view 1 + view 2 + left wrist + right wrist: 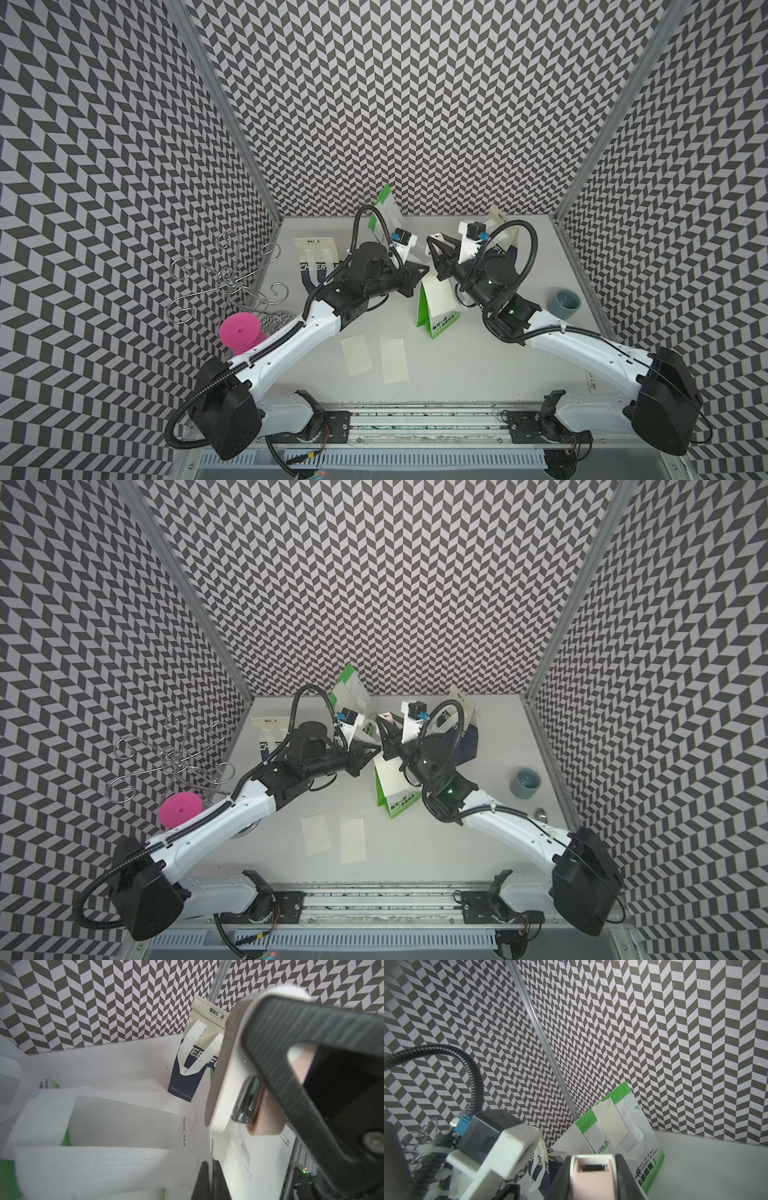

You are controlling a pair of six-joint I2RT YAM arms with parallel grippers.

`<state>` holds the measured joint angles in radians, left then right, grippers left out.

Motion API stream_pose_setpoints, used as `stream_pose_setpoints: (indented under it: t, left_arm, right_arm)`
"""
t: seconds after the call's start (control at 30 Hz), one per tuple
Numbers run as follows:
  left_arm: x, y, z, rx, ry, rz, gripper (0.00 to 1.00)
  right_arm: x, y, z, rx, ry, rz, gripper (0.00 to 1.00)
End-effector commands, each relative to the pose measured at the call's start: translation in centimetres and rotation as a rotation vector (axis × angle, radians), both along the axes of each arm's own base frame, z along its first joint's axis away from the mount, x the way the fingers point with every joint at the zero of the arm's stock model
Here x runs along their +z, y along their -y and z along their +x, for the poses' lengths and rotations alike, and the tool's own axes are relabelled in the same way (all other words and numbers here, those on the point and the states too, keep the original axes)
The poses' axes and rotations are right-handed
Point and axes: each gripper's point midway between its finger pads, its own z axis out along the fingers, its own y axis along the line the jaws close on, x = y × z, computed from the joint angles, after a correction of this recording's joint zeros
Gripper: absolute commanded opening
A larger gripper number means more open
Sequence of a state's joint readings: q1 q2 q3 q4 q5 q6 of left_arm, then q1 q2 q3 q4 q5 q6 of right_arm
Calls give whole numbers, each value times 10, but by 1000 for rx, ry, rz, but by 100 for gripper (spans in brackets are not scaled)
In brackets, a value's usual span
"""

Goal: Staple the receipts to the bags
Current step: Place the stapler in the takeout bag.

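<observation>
Evidently the stapling of the middle bag (444, 323) is the step in hand. The bag stands on the tabletop (478, 374) between the two arms, with a receipt (438, 297) laid against its face. The left jaws are closed on the bag's top edge, and the receipt appears to be pinched to it there. The stapler (223, 1084) is gripped in the right jaws, its mouth open and just beside that edge; whether paper is already in the throat cannot be told.

For a sound staple, both layers should be seated fully in the mouth, close to the pinch so that nothing slides, and kept clear of the white handle (104, 1163). The press is best made squarely while the bag is braced, since so light a bag would probably tip.

The left arm (291, 345) is stretched diagonally from the near left, its wrist roughly level and pointed across at the bag top. The right arm (582, 345) is folded in from the right, with the stapler carried above the bag. One loose receipt (356, 355) and another (394, 359) lie flat nearer the front.
</observation>
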<state>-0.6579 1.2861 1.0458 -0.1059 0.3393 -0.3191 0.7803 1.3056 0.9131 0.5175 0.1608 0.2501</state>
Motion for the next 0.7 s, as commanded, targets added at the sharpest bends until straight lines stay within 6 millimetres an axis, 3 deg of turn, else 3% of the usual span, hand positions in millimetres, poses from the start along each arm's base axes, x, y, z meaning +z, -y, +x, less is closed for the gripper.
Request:
stream_pose_setpoints:
  t: [0.0, 0.67]
  left_arm:
    - [24, 0, -2, -5, 29, -60, 0]
    - [29, -3, 2, -5, 8, -104, 0]
  right_arm:
    - [13, 1, 0, -8, 48, 31, 5]
    - [-17, -7, -5, -14, -14, -26, 5]
